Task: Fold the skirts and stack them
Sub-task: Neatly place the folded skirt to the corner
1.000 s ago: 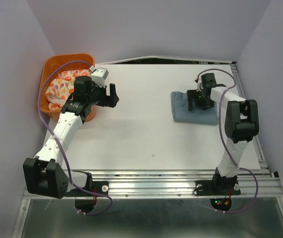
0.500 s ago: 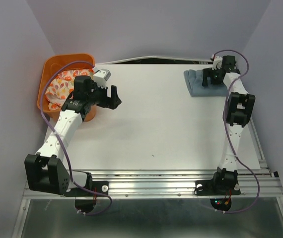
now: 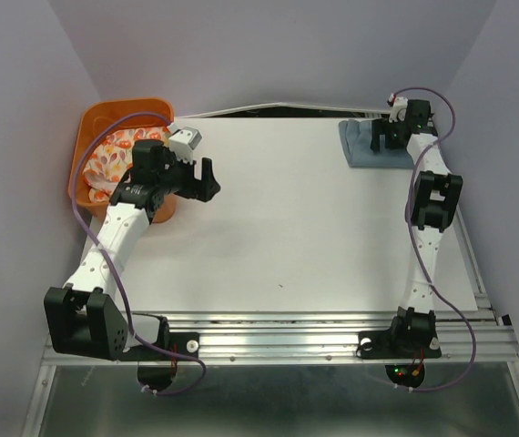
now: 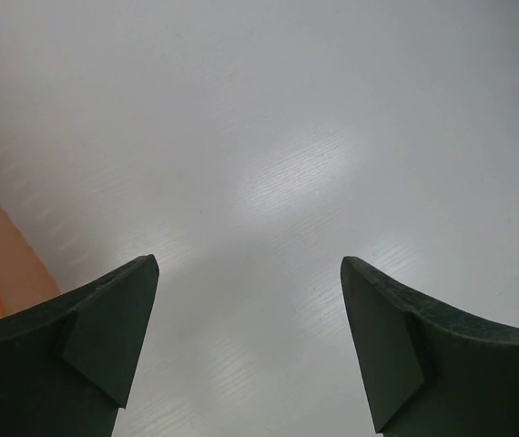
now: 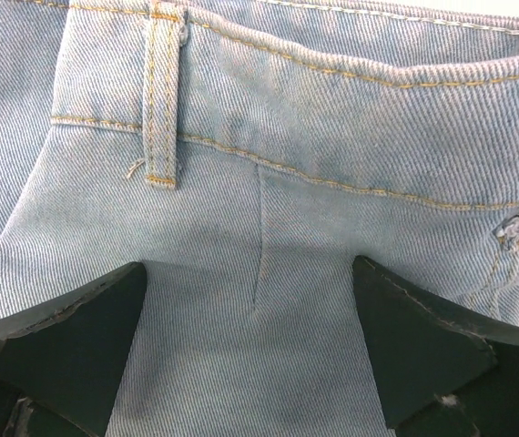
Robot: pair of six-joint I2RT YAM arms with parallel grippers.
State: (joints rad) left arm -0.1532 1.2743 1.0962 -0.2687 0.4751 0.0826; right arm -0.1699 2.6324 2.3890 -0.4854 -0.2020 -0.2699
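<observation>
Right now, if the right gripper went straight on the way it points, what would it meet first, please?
The light blue denim skirt: it fills the wrist view straight ahead of the open right gripper, with nothing between. How near the cloth is, I cannot tell.

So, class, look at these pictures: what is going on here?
Two robot arms are working on skirts. The right end effector is open over the folded denim skirt at the far right corner of the table. The left end effector hangs open above a bare patch beside the orange basket, where the floral skirt lies bunched. Nothing is stacked yet.
</observation>
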